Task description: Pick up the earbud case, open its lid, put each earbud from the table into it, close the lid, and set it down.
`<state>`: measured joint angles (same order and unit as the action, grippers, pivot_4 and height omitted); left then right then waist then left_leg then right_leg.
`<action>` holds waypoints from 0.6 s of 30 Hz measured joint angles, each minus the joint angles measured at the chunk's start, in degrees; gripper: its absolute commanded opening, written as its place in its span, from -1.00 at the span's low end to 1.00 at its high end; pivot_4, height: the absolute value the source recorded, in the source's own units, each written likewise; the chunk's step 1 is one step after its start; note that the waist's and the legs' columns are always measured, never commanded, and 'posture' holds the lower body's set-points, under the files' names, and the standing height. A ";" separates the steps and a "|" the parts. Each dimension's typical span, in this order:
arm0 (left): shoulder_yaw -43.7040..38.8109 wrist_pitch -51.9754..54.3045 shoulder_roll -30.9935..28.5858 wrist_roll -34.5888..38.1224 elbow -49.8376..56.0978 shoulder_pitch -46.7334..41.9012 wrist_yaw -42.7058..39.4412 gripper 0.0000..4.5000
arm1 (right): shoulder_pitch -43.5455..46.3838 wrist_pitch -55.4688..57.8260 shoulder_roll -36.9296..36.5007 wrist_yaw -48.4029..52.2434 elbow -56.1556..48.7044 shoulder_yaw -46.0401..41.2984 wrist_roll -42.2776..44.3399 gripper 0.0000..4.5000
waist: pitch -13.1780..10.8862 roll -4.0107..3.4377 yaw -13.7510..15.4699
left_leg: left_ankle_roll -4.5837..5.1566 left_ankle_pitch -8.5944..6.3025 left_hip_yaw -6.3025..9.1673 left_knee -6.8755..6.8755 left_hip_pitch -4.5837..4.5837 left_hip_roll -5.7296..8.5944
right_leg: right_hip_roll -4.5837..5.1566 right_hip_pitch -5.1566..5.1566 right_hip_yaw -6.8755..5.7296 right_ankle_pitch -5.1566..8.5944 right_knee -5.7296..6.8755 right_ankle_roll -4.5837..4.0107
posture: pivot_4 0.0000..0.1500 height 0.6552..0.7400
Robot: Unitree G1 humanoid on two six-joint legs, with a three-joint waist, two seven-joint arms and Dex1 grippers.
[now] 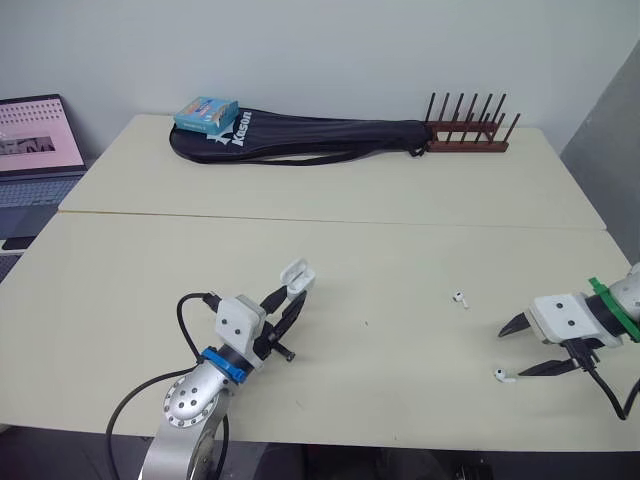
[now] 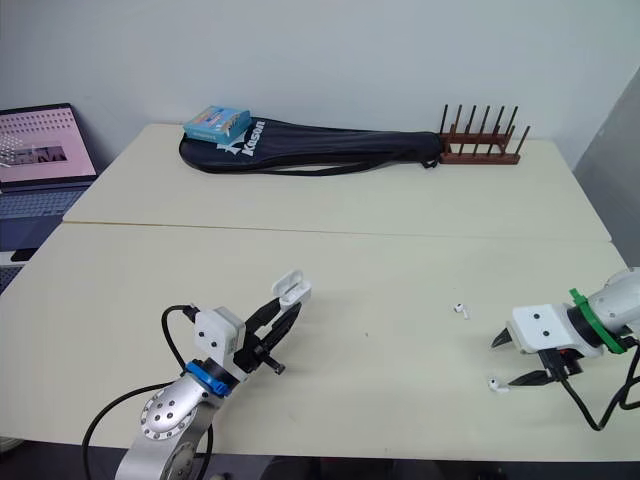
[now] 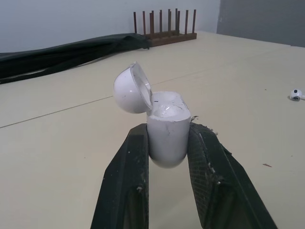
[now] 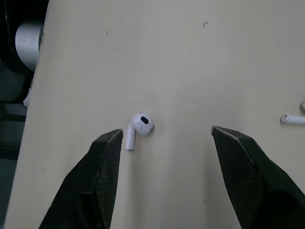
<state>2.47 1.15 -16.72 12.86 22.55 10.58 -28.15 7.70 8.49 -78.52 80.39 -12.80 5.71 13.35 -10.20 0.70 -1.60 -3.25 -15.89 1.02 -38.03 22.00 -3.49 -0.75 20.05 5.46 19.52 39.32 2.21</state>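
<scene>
We squeeze the earbud case [image 3: 167,129] in our left gripper [image 1: 287,308], lid flipped up. Our right gripper [image 4: 167,131] spreads its fingers wide, one earbud [image 4: 139,125] between them on the table [image 1: 400,250]; the other earbud [image 1: 460,298] lies near.

We see a cream bench [image 1: 400,200] butted against a second one nearer us, below a plain pale wall [image 1: 320,50]. Along its far edge lie a black racket bag [image 1: 320,138], a blue box [image 1: 206,113] at the bag's left end, and a wooden peg rack [image 1: 468,135]. An open laptop [image 1: 35,140] sits off left, and a grey panel [image 1: 610,130] stands at the right.
</scene>
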 measured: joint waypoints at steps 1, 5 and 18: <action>0.20 0.00 0.05 -0.01 -0.01 -0.03 0.01 -0.66 | -1.77 4.47 -0.52 -1.96 -3.35 -0.86 -0.56 0.36 | 0.00 0.00 0.02 | 0.00 0.00 0.00 0.00 0.02 0.01 | -0.03 0.01 -0.02 0.00 -0.02 0.00 | 1.00 0.70; 1.52 0.00 0.44 -0.07 0.00 -0.11 0.06 -0.66 | -5.22 19.34 0.25 -9.36 -13.73 -1.68 -2.15 0.36 | -0.01 0.01 0.00 | -0.01 0.00 -0.07 -0.01 0.04 0.03 | -0.03 0.04 0.01 0.00 -0.04 0.01 | 1.00 0.70; 2.26 -0.08 0.61 -0.28 -0.08 -1.03 0.03 -0.66 | -8.82 27.28 5.04 -16.50 -16.12 0.69 -6.51 0.36 | -0.10 0.22 -0.08 | 0.00 0.00 -0.21 -0.02 0.08 0.07 | -0.12 0.07 -0.02 -0.03 -0.26 0.00 | 1.00 0.70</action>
<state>4.73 1.07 -16.11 12.58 22.47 9.55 -28.12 -1.12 35.77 -73.48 63.89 -28.92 6.41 6.85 -10.30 0.92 -1.68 -3.25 -15.89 0.81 -38.04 22.09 -3.43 -0.87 20.11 5.44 19.49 39.07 2.20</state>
